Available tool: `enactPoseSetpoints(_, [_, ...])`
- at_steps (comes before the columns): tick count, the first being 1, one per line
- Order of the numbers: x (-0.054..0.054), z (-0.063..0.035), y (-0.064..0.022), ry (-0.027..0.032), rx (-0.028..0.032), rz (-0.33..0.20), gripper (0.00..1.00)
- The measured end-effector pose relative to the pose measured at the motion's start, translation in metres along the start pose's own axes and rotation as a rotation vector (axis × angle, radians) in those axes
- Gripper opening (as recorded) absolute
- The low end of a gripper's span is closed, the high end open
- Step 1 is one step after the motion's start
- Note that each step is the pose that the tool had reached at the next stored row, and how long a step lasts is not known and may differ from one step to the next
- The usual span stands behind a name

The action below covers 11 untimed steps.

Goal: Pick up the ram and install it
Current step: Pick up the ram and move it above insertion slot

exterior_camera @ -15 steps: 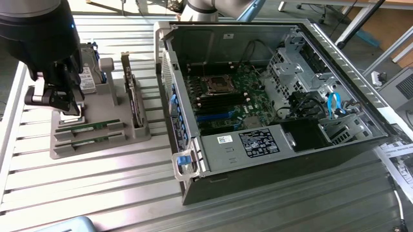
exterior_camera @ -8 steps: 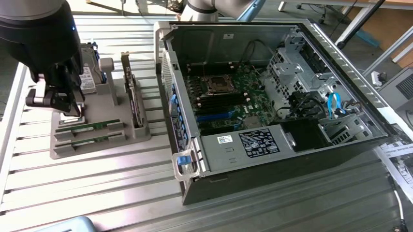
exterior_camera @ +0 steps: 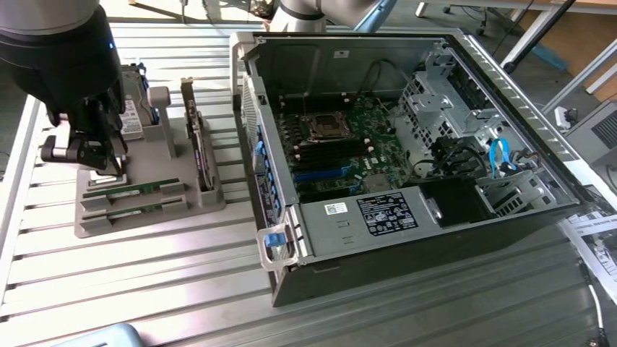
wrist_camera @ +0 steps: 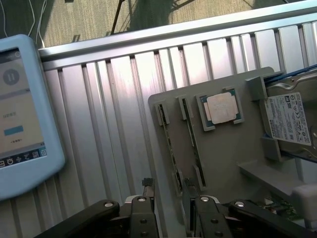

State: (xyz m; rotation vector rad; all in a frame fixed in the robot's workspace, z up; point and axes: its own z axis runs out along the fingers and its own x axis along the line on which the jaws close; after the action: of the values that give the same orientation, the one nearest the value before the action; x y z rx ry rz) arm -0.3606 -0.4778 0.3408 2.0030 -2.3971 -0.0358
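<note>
Above one end of the grey holder (exterior_camera: pixel 202 199), the gripper (wrist_camera: pixel 168 183) is seen with its fingers (wrist_camera: pixel 147 183) spread wide apart and nothing caught between them. The gap is lined up over the end of the ram (wrist_camera: pixel 171 146), a thin green stick seated on edge in a slot of the holder. Whether the fingers touch it cannot be told, but no grip is made.

Just beside it, in a parallel slot, a second stick (wrist_camera: pixel 194 141) is kept, and next to that a square silver CPU (wrist_camera: pixel 221 109) is laid flat in its recess. Further along the holder a hard drive (wrist_camera: pixel 290 119) is propped, and an upright expansion card (exterior_camera: pixel 198 137) is stood on the side nearer the computer case (exterior_camera: pixel 337 217).

The case is laid open on the ribbed metal worktop (exterior_camera: pixel 144 282), well apart from the ram, with the motherboard (exterior_camera: pixel 337 155) exposed. Its long memory slots appear unfilled. A blue-cased touchscreen (wrist_camera: pixel 20 114) is rested on the worktop off the holder's other side.

The task is judged to be at its very start. The gripper is placed at the ram, but the stick is not yet grasped or lifted. The carry to the case and the seating in a motherboard slot are all left to be done.
</note>
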Motion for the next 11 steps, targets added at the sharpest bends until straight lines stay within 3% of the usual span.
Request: enactPoseSetpoints(11, [0.0, 0.0053, -0.0002, 0.0, 0.0001, -0.004, 0.36])
